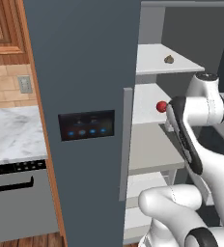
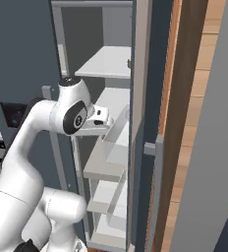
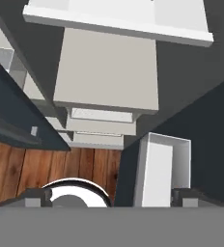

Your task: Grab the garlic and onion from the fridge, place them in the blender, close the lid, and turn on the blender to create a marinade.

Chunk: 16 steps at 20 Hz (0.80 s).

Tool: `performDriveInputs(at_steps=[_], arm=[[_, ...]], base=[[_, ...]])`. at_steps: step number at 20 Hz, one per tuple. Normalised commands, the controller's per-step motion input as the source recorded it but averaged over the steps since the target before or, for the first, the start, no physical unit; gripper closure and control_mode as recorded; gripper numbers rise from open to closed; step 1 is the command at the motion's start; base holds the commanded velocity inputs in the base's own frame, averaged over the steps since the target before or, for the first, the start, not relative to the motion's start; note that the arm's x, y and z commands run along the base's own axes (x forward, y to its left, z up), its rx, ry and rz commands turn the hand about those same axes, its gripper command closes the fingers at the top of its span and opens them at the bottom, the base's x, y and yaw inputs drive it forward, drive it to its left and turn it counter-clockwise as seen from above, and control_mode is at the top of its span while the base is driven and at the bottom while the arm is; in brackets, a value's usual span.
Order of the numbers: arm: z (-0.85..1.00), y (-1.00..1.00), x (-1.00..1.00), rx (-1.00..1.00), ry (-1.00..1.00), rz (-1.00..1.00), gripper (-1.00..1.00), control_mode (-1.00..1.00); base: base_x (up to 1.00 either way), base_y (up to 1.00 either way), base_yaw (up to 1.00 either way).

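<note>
- The onion (image 1: 161, 106), a small red ball, sits on a middle white shelf (image 1: 145, 103) inside the open fridge (image 1: 80, 72), just left of the arm's wrist in the left base view.
- One shelf higher lies a small brownish lump (image 1: 169, 59), possibly the garlic, though it is too small to be sure.
- The gripper (image 3: 111, 195) points downward into the fridge; in the hand view its two dark fingertips (image 3: 34, 198) stand far apart at the bottom edge, nothing between them.
- Below them, the hand view shows stepped white shelves, a white door bin (image 3: 158, 173) and the wooden floor (image 3: 17, 169).
- The fridge's closed slate-grey door carries a black panel (image 1: 87, 124) with blue lights and a long grey handle (image 1: 126, 144).
- Left of the fridge are a marble counter (image 1: 12, 132) and a grey oven front (image 1: 17, 202).
</note>
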Motion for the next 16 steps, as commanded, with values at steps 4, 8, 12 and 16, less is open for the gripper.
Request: performDriveInputs(at_steps=[4,8,12,16], arm=[[0.06,-0.4,0.13,-0.41,0.15,-0.07,-1.0,-1.0],[0.0,-0.64,0.11,-0.35,0.12,-0.02,-1.0,-1.0],[0.0,-0.99,0.01,-0.18,0.05,0.0,-1.0,-1.0],[0.0,-0.93,0.0,0.0,0.04,0.0,-1.0,-1.0]], base=[[0.0,0.0,0.0],[0.0,0.0,0.0],[0.0,0.0,0.0],[0.0,0.0,0.0]])
